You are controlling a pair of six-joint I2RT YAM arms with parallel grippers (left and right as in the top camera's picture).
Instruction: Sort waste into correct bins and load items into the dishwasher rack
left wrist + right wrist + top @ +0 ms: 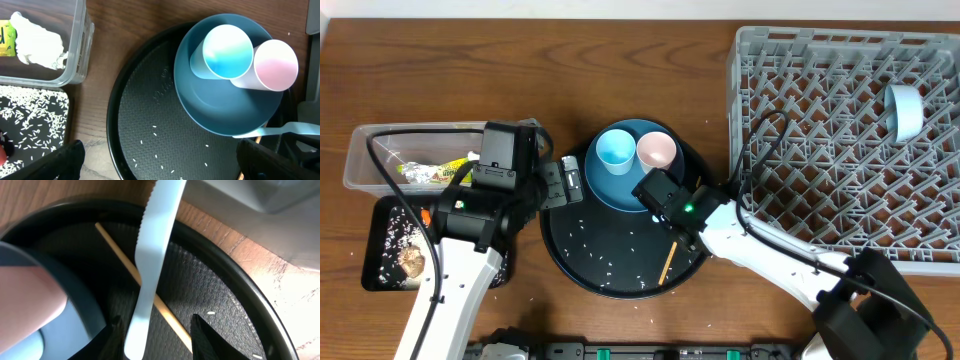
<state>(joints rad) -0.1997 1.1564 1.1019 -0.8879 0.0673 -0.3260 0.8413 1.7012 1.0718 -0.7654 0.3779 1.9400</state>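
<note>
The right end effector (pixel 157 322) hangs fingers apart astride the white serrated plastic utensil (pixel 152 255), which lies across the thin wooden chopstick (pixel 120 255) in the round black tray (pixel 215 280); closing may pinch the chopstick too; the left end effector (pixel 157 150) gapes wide, empty.

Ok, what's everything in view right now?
rack: 1, grey, right.
bowl: 1, white, in rack.
round tray: 1, black, centre.
plate: 1, dark blue, on round tray.
light-blue cup: 1, on plate.
pink cup: 1, on plate.
utensil: 1, white, beside plate.
chopstick: 1, wooden, on round tray.
rice grains: many, white, round tray and black tray.
tub: 1, clear, left; holds wrapper, tissue, foil.
black tray: 1, below tub; brown lump, carrot piece.
left hand: open, above round tray.
right hand: open, straddling utensil.
</note>
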